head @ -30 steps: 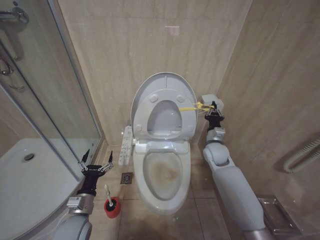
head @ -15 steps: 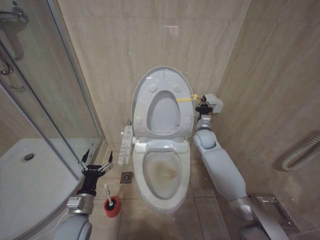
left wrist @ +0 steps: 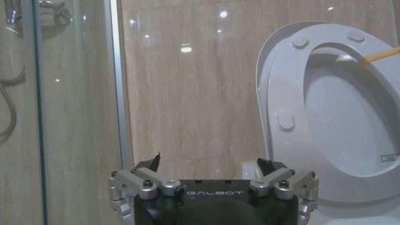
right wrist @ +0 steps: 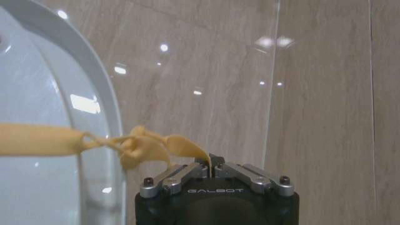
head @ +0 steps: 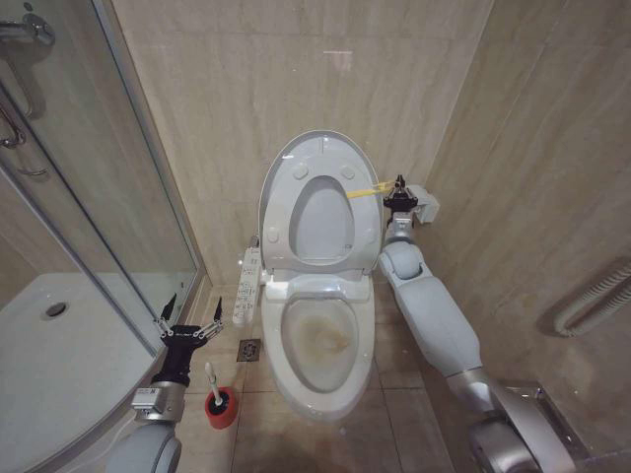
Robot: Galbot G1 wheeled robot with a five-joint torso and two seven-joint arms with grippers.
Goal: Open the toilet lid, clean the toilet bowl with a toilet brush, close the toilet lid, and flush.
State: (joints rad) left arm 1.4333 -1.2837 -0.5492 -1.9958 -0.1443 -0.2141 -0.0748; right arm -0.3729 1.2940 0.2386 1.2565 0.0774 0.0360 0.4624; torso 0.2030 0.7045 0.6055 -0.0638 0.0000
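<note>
The toilet lid [head: 325, 146] stands raised against the back wall, with the seat ring [head: 284, 229] up against it. My right gripper [head: 398, 187] is at the lid's right edge, shut on the yellow tie [head: 367, 192]. The right wrist view shows that gripper [right wrist: 211, 166] pinching the tie [right wrist: 150, 145] beside the lid's rim [right wrist: 93, 93]. The toilet bowl [head: 320, 340] lies uncovered, with brown stains inside. My left gripper [head: 189, 320] hangs open just above the toilet brush [head: 210, 379], which stands in its red holder [head: 222, 409]. In the left wrist view the left gripper [left wrist: 209, 161] faces the back wall, with the lid [left wrist: 337, 117] off to the right.
The glass shower door [head: 108, 197] and white shower tray [head: 59, 365] are close on the left. A white control panel [head: 246, 286] sticks out beside the bowl, above a floor drain [head: 250, 350]. A white box [head: 426, 202] is on the right wall.
My right arm has swung toward the wall, pulling the yellow tie up and left. The lid and seat ring have tipped further upright. The left arm has not moved.
</note>
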